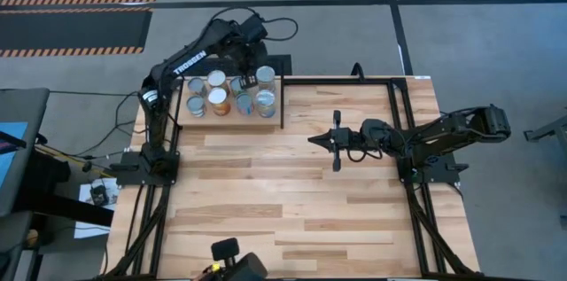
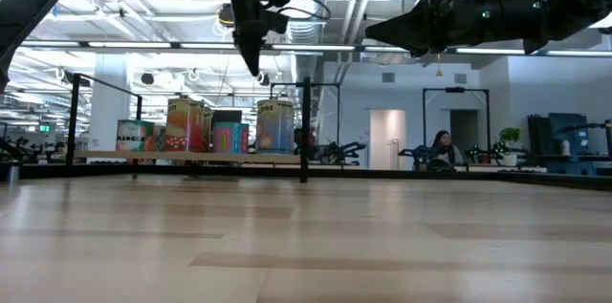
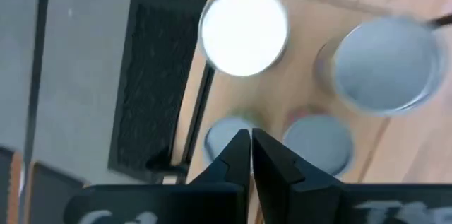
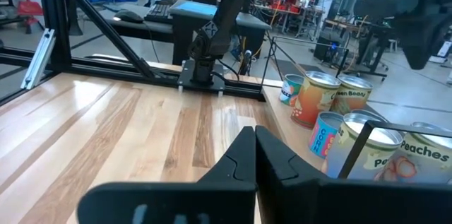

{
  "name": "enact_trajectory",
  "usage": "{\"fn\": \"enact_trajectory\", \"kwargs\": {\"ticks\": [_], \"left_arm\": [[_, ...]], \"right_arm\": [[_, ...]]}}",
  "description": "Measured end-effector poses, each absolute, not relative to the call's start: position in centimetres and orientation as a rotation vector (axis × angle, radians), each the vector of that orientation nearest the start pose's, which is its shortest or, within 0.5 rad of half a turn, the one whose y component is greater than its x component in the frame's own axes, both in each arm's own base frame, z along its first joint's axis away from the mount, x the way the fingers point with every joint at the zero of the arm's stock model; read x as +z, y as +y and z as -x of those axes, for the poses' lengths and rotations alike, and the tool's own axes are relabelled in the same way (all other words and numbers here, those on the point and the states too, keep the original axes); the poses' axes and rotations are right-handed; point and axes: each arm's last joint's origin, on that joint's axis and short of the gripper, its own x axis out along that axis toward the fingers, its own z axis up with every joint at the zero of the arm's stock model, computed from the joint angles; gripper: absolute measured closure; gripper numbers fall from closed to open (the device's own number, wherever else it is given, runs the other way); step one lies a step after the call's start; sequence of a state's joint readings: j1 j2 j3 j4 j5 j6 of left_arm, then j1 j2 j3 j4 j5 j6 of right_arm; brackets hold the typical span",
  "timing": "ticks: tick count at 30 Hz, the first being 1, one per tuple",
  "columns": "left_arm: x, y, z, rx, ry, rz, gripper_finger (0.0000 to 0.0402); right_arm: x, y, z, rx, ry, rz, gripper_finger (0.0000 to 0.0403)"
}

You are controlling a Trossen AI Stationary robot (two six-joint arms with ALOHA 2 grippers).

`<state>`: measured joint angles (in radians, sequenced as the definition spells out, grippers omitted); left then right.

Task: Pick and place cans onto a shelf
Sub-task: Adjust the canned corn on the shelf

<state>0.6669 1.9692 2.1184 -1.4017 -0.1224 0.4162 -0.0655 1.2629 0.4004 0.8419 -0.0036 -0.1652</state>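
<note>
Eight cans (image 1: 218, 97) on shelf (image 1: 266, 114); left end effector (image 1: 250, 80) and right end effector (image 1: 312, 139) pressed together, empty.

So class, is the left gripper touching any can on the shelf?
Apart. The low view shows the left gripper, shut, hanging above the cans with clear space between them.

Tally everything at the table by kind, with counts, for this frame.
Cans: 8, all on the shelf, one partly hidden under the left arm
Shelf: 1
Robot arms: 2
Total: 11
</note>
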Motion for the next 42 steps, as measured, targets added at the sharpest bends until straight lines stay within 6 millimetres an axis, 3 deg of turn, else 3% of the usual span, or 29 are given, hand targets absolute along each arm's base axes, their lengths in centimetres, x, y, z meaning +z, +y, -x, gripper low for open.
{"fn": "enact_trajectory", "kwargs": {"ticks": [10, 22, 37, 42], "left_arm": [[27.7, 26.1, -29.1, 0.449, 1.499, 0.014, 0.0401], [23.4, 26.8, -27.8, 0.477, 1.452, 0.027, 0.0402], [23.0, 26.9, -28.3, 0.469, 1.372, 0.024, 0.0401], [24.4, 26.0, -28.0, 0.455, 1.351, 0.019, 0.0401]], "right_arm": [[20.6, -1.6, -24.1, -0.063, 0.029, 0.165, 0.0392], [20.6, -1.7, -24.1, -0.065, 0.025, 0.165, 0.0392], [20.6, -1.7, -24.1, -0.065, 0.025, 0.165, 0.0392], [20.6, -1.7, -24.1, -0.065, 0.025, 0.165, 0.0392]]}}
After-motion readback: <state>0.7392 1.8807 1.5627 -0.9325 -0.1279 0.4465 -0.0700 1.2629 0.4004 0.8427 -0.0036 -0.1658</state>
